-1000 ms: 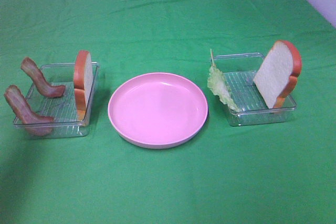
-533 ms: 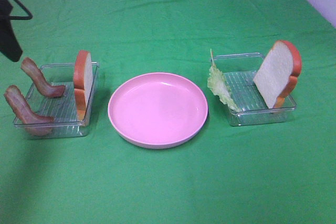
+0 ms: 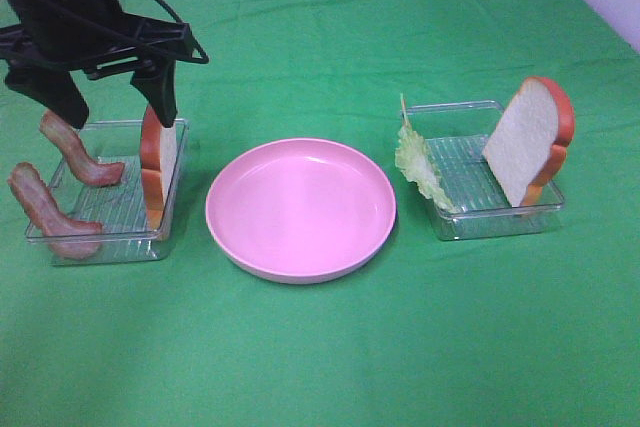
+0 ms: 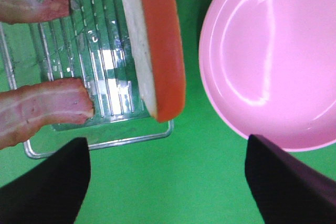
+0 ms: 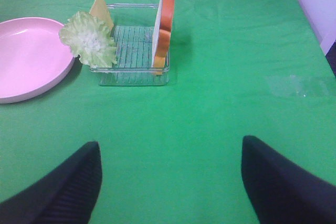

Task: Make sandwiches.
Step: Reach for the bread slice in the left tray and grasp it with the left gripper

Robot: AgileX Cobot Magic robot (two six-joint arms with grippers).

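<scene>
On the green worktop (image 3: 320,367), the left tool (image 3: 108,112) is hanging wide open and empty over the bread slice (image 3: 157,152), which is standing on edge in the left tray (image 3: 110,250). The right tool (image 5: 168,182) is gaping empty too. The slice is seeming light and stiff, so pinching its flat faces is looking safest.

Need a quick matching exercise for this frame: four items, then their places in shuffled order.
Items:
1. bacon strips
2. lettuce leaf
3. pink plate
4. left tool

Places:
A. between left tray and right tray
B. open, above the left tray
C. at the right tray's edge nearest the plate
D. in the left tray

Pairs: 1-D, 2-C, 3-A, 4-B
</scene>
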